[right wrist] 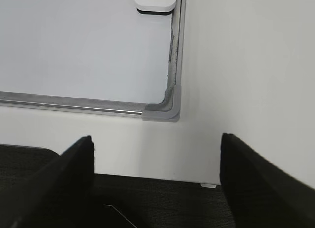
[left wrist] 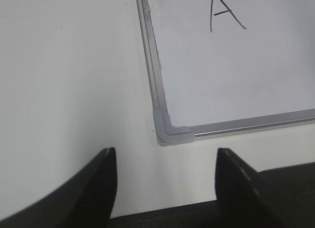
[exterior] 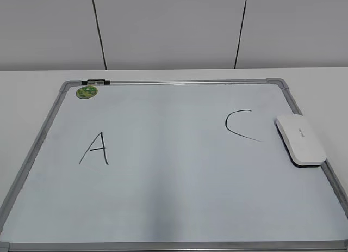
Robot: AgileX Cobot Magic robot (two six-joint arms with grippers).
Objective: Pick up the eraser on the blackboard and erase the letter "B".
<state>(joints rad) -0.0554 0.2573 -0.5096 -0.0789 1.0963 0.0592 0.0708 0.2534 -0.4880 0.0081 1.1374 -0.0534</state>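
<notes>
Left wrist view: black ribbed left gripper (left wrist: 166, 181) spread wide, empty, above white table near grey plastic board corner (left wrist: 170, 132).
Right wrist view: black right gripper (right wrist: 156, 174) also wide apart, holding nothing.
Board: flat white dry-erase blackboard (exterior: 174, 208), grey metal frame.
Letters: black "A" (exterior: 95, 149), "C" (exterior: 239, 125); between them apparently bare.
Eraser: glossy white rounded eraser (exterior: 299, 138), dark underside, at right edge.
Far corner: round green magnet (exterior: 87, 91).

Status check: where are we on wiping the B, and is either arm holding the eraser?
Done, by the look of it: the blackboard shows only the A and the C; no B shows between them. In hand: nothing. The eraser lies on the board by its right edge, and the left gripper and right gripper are open and empty, off the near corners. Left: nothing visible.
</notes>
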